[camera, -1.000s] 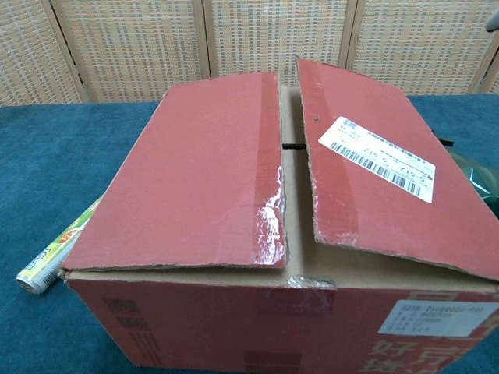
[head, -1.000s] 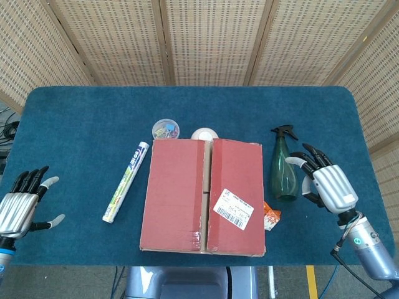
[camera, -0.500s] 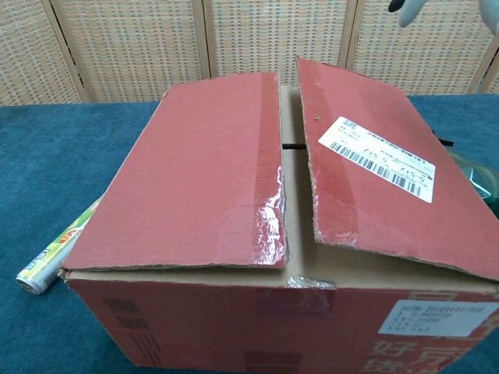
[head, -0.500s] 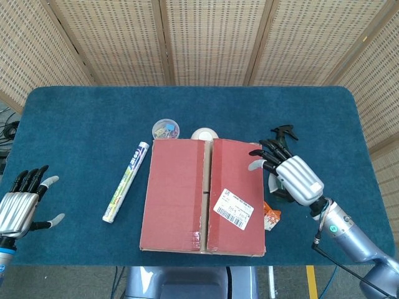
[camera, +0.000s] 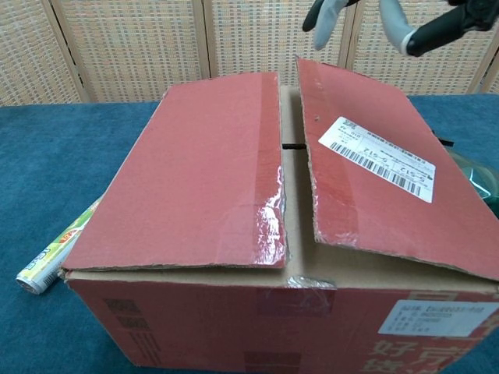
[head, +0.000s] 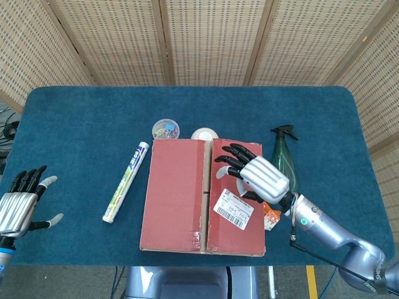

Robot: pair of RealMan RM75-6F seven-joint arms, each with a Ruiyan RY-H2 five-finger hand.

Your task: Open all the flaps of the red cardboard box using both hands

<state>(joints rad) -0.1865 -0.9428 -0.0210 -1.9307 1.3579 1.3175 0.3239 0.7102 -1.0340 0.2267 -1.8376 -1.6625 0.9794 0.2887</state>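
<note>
The red cardboard box (head: 181,199) (camera: 210,179) sits at the table's near edge, both top flaps lying nearly flat with a narrow gap along the middle. A white shipping label (head: 233,209) (camera: 380,158) marks the right flap, which is raised slightly. My right hand (head: 254,175) hovers over the right flap with fingers spread, holding nothing; in the chest view its fingertips (camera: 394,22) show at the top edge, above the flap. My left hand (head: 19,205) is open at the table's left edge, far from the box.
A green spray bottle (head: 283,157) lies just right of the box, close behind my right hand. A foil roll tube (head: 126,182) (camera: 54,253) lies left of the box. A clear tub of clips (head: 166,129) and a white tape roll (head: 203,133) sit behind it. An orange packet (head: 271,215) lies by the box's right side.
My right hand has swung left from beside the spray bottle to above the box's right flap. The left hand and the flaps have not moved.
</note>
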